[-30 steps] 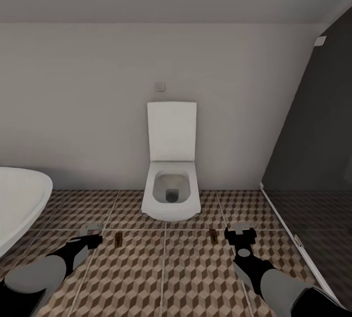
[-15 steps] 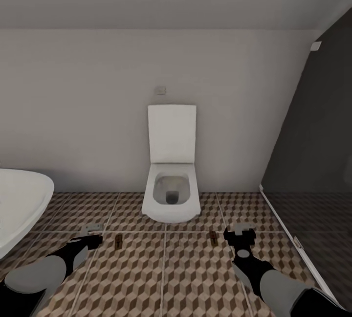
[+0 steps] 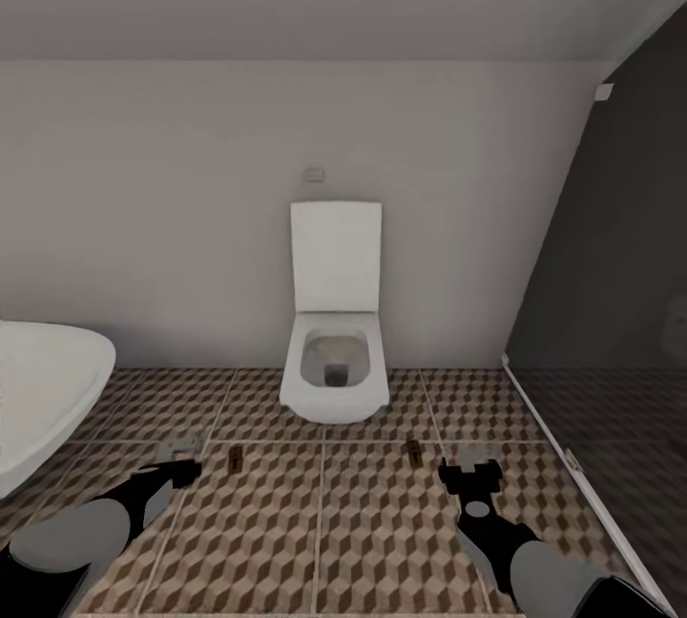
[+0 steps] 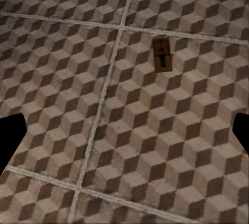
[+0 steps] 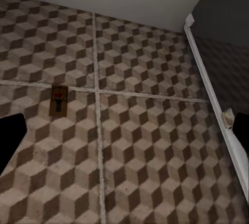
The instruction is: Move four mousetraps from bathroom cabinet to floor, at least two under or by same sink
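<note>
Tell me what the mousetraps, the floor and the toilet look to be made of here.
Mousetraps: apparently wood, flat tan boards with a matte look, carrying dark fittings, probably metal, and a red spot.
Floor: seemingly ceramic tile, large squares printed with a brown, beige and white cube pattern, pale grout lines between.
Toilet: likely glazed ceramic, smooth plain white, though the render shows little gloss.

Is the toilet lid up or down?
Up. The toilet lid stands upright against the wall, leaving the bowl open.
</note>
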Controlling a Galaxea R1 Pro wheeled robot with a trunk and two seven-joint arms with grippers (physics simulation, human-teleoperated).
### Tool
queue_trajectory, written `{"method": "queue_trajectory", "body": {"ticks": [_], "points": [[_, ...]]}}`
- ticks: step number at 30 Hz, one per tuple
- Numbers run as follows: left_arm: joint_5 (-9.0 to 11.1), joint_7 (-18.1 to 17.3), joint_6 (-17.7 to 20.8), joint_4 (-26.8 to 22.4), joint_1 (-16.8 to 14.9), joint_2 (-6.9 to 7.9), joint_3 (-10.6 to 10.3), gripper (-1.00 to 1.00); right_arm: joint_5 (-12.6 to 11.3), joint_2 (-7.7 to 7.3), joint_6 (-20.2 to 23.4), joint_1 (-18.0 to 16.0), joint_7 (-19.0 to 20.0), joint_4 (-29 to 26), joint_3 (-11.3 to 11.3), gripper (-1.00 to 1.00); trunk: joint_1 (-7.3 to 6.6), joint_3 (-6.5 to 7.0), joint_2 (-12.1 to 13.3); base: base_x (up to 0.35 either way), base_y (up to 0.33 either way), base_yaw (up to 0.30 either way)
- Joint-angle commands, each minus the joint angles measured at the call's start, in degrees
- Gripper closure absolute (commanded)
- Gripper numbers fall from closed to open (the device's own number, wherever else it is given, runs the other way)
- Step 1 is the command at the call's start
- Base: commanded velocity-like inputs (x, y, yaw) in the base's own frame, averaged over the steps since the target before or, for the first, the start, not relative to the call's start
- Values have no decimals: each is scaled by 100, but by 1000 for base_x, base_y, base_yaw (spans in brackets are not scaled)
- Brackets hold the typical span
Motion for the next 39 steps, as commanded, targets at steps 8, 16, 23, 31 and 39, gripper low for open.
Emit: {"method": "queue_trajectory", "body": {"ticks": [8,16,23,31,39], "points": [[52,14,12,-26,62,-9,-42,-100,-46,0,-14,201,-15,53,52,-100,-3,-5,-2,-238,0,0],[59,0,-25,-38,148,-34,-40,-100,-50,10,-14,252,-15,60,56,-100,-3,-5,-2,-148,0,0],[62,-5,-45,-40,211,-34,-40,-100,-45,2,-14,274,-15,61,52,-100,-3,-5,-2,-29,0,0],[67,4,-42,-40,243,-31,-40,-100,-43,-4,-14,278,-15,62,51,-100,-69,49,118,-6,0,0],[62,28,-49,-34,365,-15,-37,-100,-55,3,-14,282,-14,73,55,-100,-244,193,439,-1,0,0]]}}
